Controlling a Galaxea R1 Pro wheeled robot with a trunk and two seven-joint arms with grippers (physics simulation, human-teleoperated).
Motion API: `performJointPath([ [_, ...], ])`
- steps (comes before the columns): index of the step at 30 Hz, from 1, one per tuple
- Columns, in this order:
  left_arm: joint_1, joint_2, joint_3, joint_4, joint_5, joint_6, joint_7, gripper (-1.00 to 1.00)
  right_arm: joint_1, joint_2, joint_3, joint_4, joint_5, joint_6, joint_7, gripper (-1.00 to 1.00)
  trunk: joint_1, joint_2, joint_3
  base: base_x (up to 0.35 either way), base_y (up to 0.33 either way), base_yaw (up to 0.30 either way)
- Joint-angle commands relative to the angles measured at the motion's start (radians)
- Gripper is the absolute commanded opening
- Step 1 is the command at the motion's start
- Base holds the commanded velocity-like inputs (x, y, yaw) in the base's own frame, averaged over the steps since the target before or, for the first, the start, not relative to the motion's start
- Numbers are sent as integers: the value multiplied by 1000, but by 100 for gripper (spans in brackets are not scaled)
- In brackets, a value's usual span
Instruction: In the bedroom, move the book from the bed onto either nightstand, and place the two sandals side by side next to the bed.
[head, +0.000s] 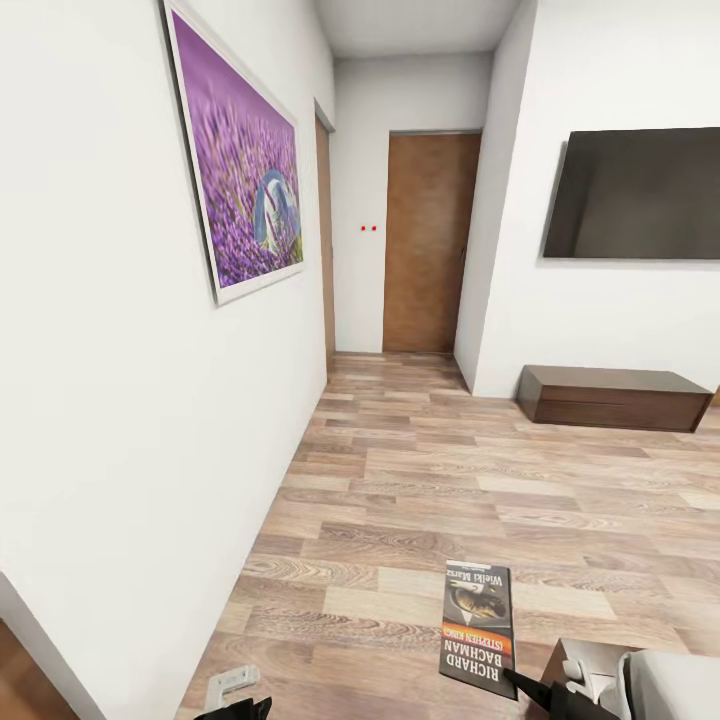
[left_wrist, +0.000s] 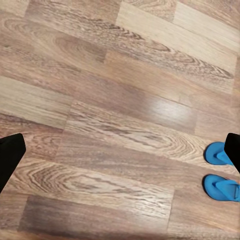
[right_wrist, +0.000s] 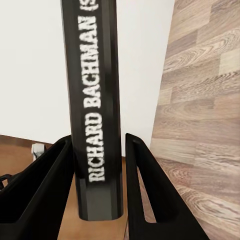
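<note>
The right pincer (right_wrist: 97, 200) pinches the book (right_wrist: 95, 105) by its lower end, one black finger (right_wrist: 37, 195) on each side of the spine, which reads "RICHARD BACHMAN" in white. In the head view the book (head: 478, 628) is held out over the wood-plank floor (head: 480, 500) at the lower right, its cover facing up with the orange band and lettering upside down, and the dark tip of the right pincer (head: 530, 690) meets its near corner.

In the left wrist view the left pincer (left_wrist: 122, 155) is spread wide, its black fingertips (left_wrist: 10, 157) at opposite edges of the frame with nothing between them. Beneath it, the two blue sandals (left_wrist: 220, 170) lie on the floor just beside each other, partly cut off by the frame edge.

On the left, a white wall (head: 120, 400) carries a purple lavender picture (head: 240, 160). A tan wooden door (head: 430, 240) closes the far end of the passage. On the right, a dark television (head: 635, 195) hangs above a long low dark cabinet (head: 610, 395)
</note>
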Motion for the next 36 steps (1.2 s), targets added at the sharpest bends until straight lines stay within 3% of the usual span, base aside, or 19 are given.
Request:
performJointPath([
  [1, -1, 0, -8, 1, 10, -3, -4, 100, -1, 0, -4, 0, 0, 10, 3, -100, 0, -1, -1, 0, 0, 0],
  [18, -1, 2, -7, 0, 10, -3, -4, 100, -1, 0, -5, 0, -1, 10, 3, -100, 0, -1, -1, 5, 5, 0],
  [36, -1, 2, -7, 0, 10, -3, -4, 100, -1, 0, -4, 0, -2, 10, 3, -100, 0, -1, -1, 144, 137, 0],
])
